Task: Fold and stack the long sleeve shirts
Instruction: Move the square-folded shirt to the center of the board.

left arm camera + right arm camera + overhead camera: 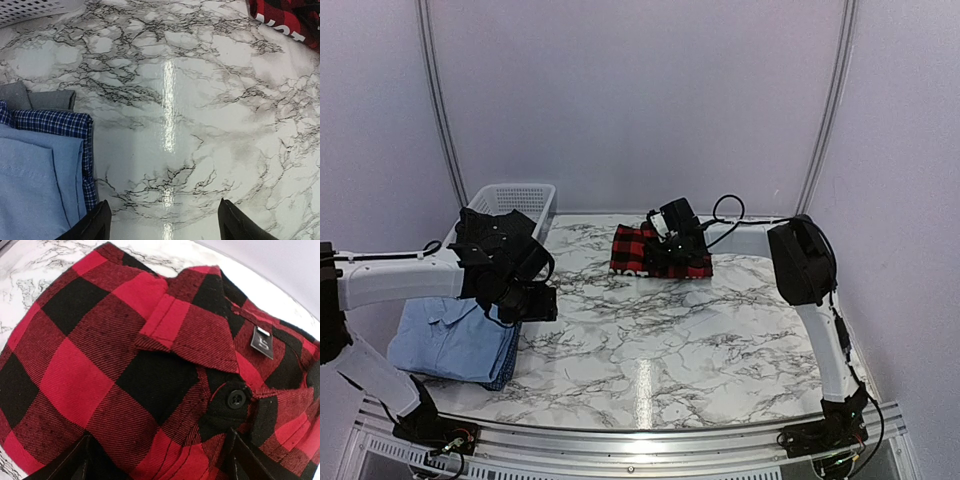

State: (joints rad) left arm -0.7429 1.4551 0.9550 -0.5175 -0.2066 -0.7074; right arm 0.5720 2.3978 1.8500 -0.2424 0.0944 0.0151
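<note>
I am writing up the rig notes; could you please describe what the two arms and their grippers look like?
The left arm and right arm have smooth white tubular links with bulky black joint housings. Thin black cables loop along them outside. The left gripper and right gripper are black, with two matte fingers each. No markings are visible.

White marble-veined table before me, white mesh basket at far left corner, folded red-and-black flannel shirt far centre, pile at my near left, light blue shirt topmost over blue-checked cloth.
</note>
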